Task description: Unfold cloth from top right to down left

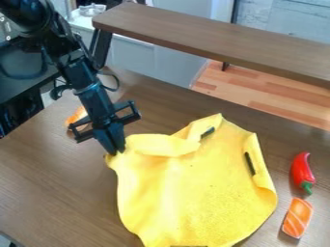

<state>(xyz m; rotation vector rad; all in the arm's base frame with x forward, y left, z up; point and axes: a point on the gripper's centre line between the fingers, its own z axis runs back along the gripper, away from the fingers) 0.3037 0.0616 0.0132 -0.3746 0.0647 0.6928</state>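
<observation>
Wood planks can be seen on the floor (283, 99) past the brown table (45, 193), with a raised shelf (213, 34) set along the far side. The yellow cloth (199, 198) is kinda cut off at the bottom, its upper-left corner pinched by the gripper (115, 151), and 1 orange thing (76, 116) is partly hidden, so it can't really be identified.

A red chili (301, 168) lies on the tabletop (51, 193) at right, a salmon slice (297, 218) near its green stem (307, 188). A brown shelf (213, 38) stands behind
</observation>
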